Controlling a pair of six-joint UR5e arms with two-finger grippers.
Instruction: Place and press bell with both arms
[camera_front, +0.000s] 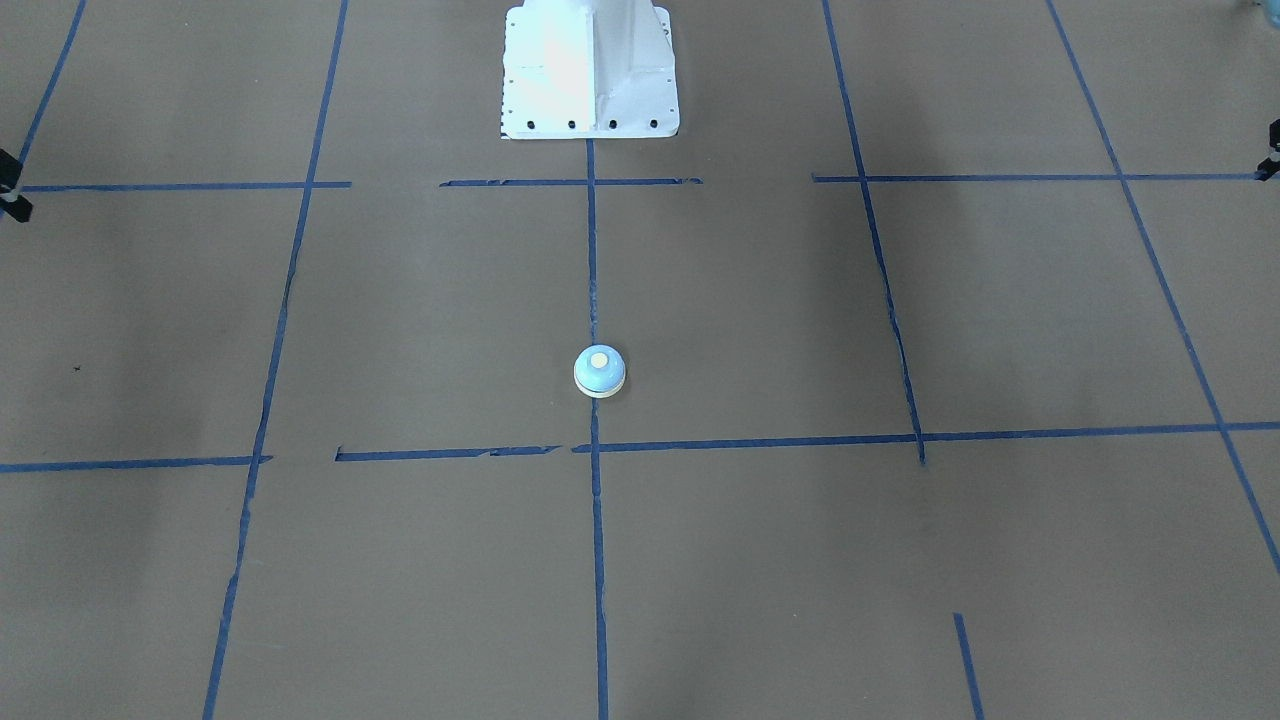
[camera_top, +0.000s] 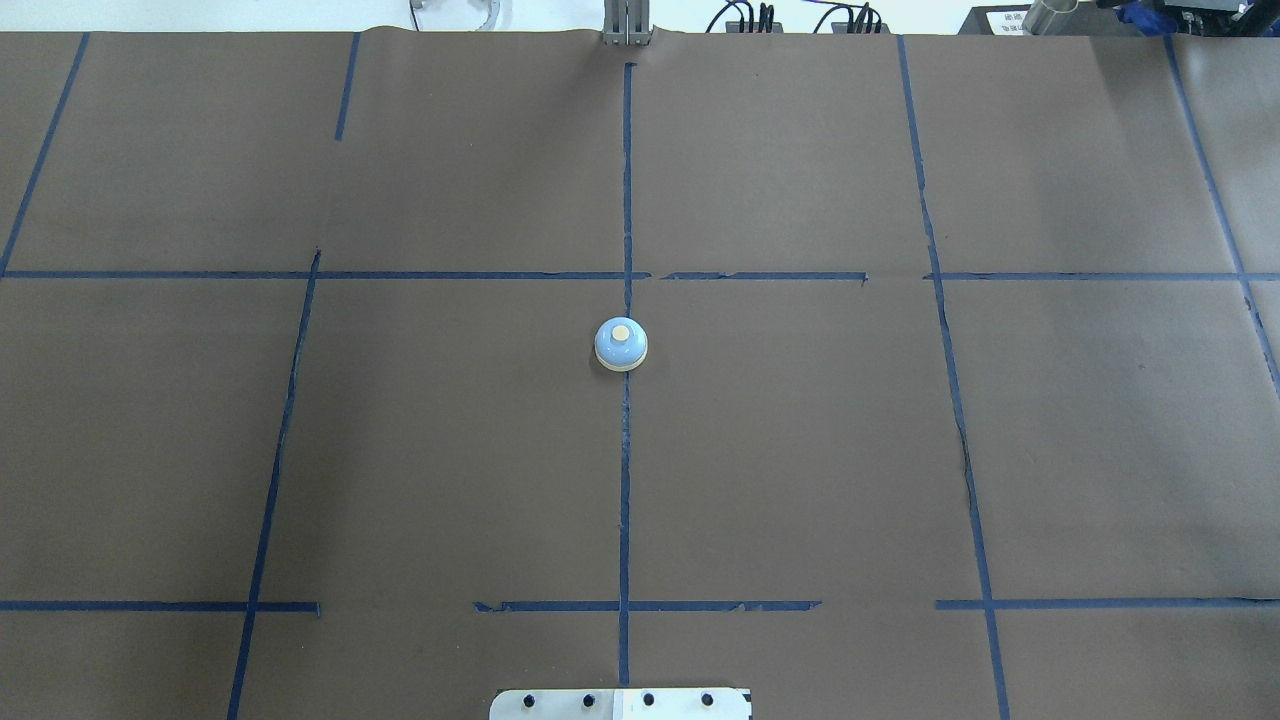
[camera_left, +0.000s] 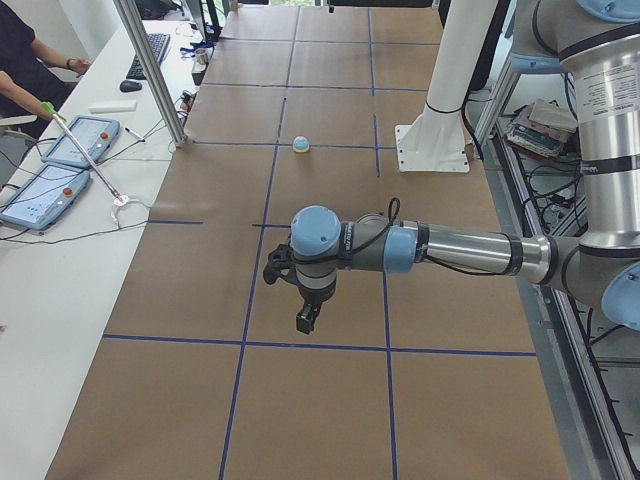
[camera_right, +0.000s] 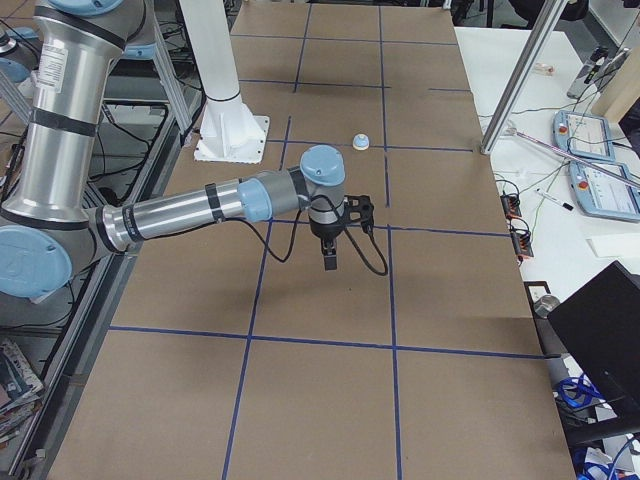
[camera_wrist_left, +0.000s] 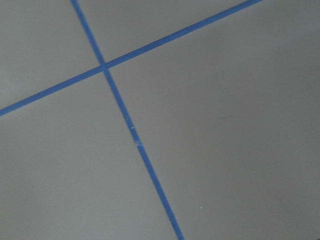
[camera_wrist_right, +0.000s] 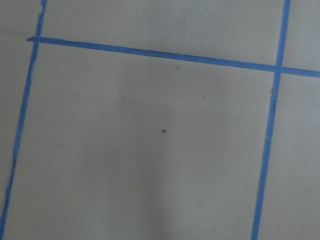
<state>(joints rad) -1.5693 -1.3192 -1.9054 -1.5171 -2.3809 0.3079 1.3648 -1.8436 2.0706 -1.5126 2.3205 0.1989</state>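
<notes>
The small light-blue bell (camera_front: 599, 372) with its cream button stands upright on the brown table cover, on the centre tape line (camera_top: 621, 344). It shows far off in both side views (camera_left: 301, 145) (camera_right: 361, 141). My left gripper (camera_left: 305, 320) points down over the table, well short of the bell. My right gripper (camera_right: 330, 262) also points down, away from the bell on the other side. Both grippers show only in the side views, and both are open. The wrist views show only brown cover and blue tape.
The white pedestal base (camera_front: 590, 70) stands behind the bell at the robot's side. Blue tape lines (camera_top: 625, 480) grid the cover. Beyond the far edge a side table holds tablets (camera_left: 80, 140), cables and a metal post (camera_left: 150, 70); a person (camera_left: 25, 60) sits there.
</notes>
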